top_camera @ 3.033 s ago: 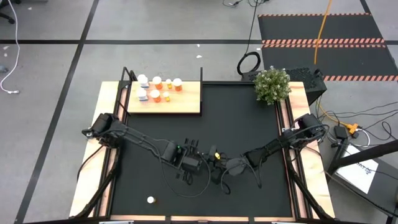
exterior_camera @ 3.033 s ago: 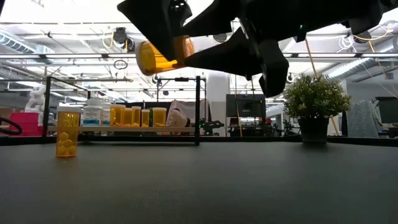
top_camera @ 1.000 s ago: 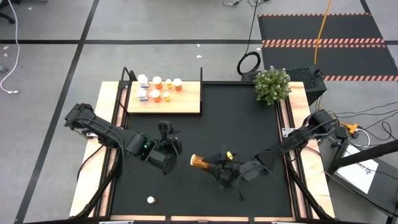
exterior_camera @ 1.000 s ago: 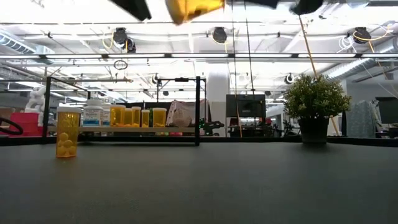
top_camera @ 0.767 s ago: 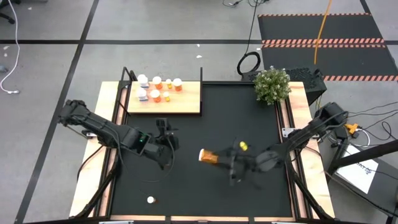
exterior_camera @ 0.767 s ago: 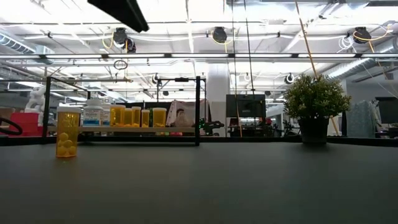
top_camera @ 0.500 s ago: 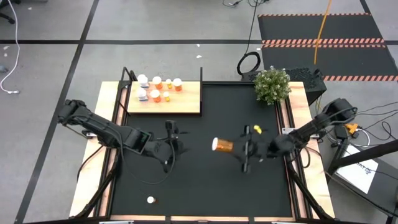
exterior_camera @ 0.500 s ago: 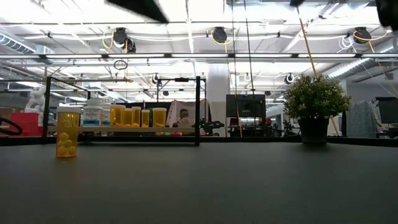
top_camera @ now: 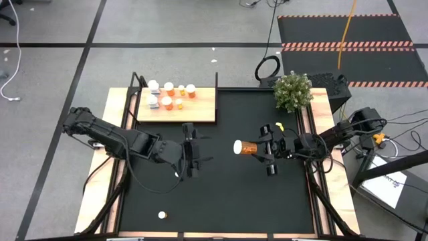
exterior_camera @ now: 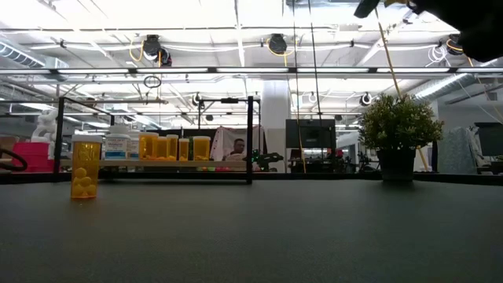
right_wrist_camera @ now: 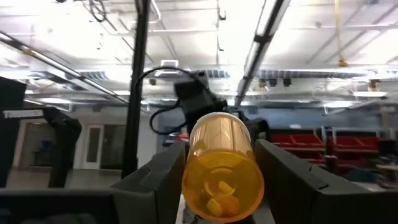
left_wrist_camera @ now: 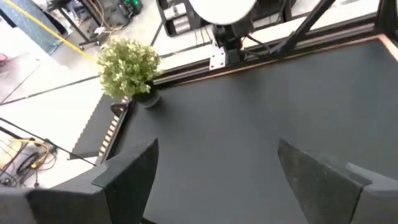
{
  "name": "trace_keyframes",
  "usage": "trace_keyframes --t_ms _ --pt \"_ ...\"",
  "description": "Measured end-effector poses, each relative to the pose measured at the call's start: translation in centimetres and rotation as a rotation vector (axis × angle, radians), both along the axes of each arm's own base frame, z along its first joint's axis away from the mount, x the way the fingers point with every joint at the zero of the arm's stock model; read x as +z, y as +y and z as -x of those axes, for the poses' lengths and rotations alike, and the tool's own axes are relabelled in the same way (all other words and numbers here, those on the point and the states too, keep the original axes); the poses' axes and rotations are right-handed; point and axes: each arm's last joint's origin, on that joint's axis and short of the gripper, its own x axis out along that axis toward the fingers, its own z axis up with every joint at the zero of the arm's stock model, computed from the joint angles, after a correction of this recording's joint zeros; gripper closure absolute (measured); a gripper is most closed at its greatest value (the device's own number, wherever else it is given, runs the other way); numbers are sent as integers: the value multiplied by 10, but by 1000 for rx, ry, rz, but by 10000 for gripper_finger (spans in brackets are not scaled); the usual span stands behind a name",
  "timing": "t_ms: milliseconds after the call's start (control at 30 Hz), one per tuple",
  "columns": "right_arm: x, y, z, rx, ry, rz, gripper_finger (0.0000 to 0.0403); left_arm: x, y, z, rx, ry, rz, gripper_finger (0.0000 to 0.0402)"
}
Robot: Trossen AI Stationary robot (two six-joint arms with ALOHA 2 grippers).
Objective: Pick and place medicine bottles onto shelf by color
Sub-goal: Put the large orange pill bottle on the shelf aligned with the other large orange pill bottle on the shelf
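My right gripper (top_camera: 257, 148) is shut on an orange medicine bottle (top_camera: 246, 148) with a white cap, high over the right half of the black mat. My left gripper (top_camera: 195, 151) hangs open and empty over the mat's middle, its fingers (left_wrist_camera: 127, 174) wide apart. The wooden shelf (top_camera: 200, 107) lies at the far left of the mat, and several orange and white bottles (top_camera: 170, 95) stand on it. One more orange bottle (exterior_camera: 85, 167) stands upright on the mat near the front left (top_camera: 161, 215). My right gripper pinches the orange body (right_wrist_camera: 221, 155) of the bottle between its two fingers (right_wrist_camera: 155, 180). The bottle lies along the fingers, its bottom toward the wrist and its cap end (top_camera: 237, 146) toward the table's left. It is lifted clear of the mat, and the gripper slants upward.
A potted plant (top_camera: 292, 92) stands at the far right corner of the mat. Thin black posts (exterior_camera: 250, 137) rise at the shelf's edges. Wooden strips run along both sides of the mat. Bare mat lies between the two grippers and the shelf.
My right gripper has carried the bottle toward the table's right and far edges and tipped upward, so the bottle has gone out of the low view's top. My left gripper has moved toward the table's right, staying open.
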Motion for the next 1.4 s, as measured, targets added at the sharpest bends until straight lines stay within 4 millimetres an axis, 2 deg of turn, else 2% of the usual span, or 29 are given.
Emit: trace_keyframes --t_ms 133,233,333,433,567,700,1033,1400 --pt "1 0 -5 10 -4 9 222 26 -8 -3 -59 84 -54 69" --pt "3 1 -6 9 -5 8 222 55 -10 -8 -114 110 -60 69" --pt "3 1 -6 10 -2 9 222 66 -7 -21 -115 197 -74 69" --pt "3 1 -6 9 -4 8 222 63 -6 -38 -132 292 -98 69" --pt "2 1 -6 7 6 13 222 67 -6 -56 -141 270 -129 69" --pt "2 1 -7 6 11 15 222 59 -6 -69 -119 275 -153 69" --pt "0 1 -7 6 24 20 222 69 -8 -73 -137 176 -169 72" --pt "0 2 -7 8 24 20 222 69 -10 -78 -212 134 -122 124"
